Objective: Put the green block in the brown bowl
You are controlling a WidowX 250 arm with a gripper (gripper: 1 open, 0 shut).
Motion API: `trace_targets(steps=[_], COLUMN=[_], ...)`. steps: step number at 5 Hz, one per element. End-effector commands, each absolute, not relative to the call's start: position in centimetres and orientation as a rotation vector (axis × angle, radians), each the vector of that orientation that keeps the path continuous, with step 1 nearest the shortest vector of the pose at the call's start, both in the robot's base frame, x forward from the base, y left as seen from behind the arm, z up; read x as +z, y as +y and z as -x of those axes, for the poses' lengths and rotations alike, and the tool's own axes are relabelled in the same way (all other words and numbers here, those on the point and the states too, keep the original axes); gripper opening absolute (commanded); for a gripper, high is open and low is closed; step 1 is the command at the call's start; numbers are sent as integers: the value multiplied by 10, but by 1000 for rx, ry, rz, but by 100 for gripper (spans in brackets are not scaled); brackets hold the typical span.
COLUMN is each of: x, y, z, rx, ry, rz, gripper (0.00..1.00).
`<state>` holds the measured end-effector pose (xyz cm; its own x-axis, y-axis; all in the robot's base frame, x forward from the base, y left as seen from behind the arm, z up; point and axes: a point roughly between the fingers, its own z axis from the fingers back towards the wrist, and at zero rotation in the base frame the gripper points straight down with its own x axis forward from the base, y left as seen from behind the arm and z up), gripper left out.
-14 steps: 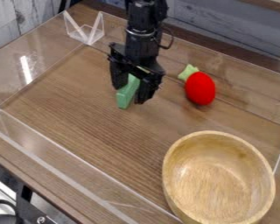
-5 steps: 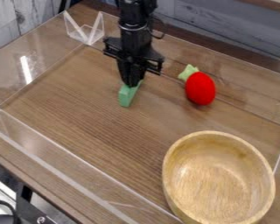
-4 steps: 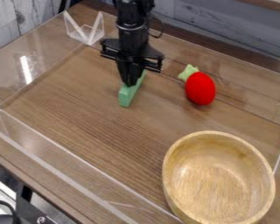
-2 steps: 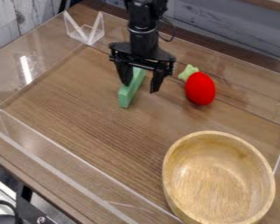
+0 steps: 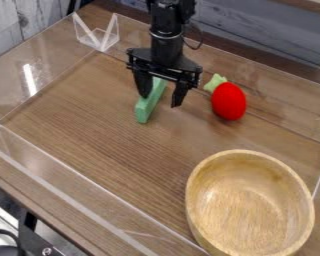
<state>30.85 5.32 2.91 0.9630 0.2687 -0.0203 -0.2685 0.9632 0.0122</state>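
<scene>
The green block (image 5: 149, 106) lies on the wooden table, its far end between my gripper's fingers. My gripper (image 5: 160, 94) hangs straight down over that end, open, one finger (image 5: 140, 89) on each side of the block. I cannot tell whether the fingers touch it. The brown bowl (image 5: 199, 213) sits at the front right, well apart from the gripper, with nothing in it.
A red ball (image 5: 228, 101) with a small green piece (image 5: 216, 80) rests just right of the gripper. Clear acrylic walls (image 5: 69, 185) ring the table. A clear folded stand (image 5: 96, 35) is at the back left.
The gripper was shut with its tips down on the block; it has since opened and shifted slightly right. The block has barely moved.
</scene>
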Motion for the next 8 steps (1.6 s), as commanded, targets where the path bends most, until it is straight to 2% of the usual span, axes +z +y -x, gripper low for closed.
trace_targets(steps=[1, 2, 5, 6, 8], x=[-15, 0, 35, 58, 102], y=[76, 85, 95, 92, 95], z=[-282, -281, -275, -276, -290], rx=[340, 349, 273, 239, 426], ry=[168, 167, 164, 151, 83], rz=[-12, -9, 24, 56, 155], gripper=[100, 0, 0, 0, 0])
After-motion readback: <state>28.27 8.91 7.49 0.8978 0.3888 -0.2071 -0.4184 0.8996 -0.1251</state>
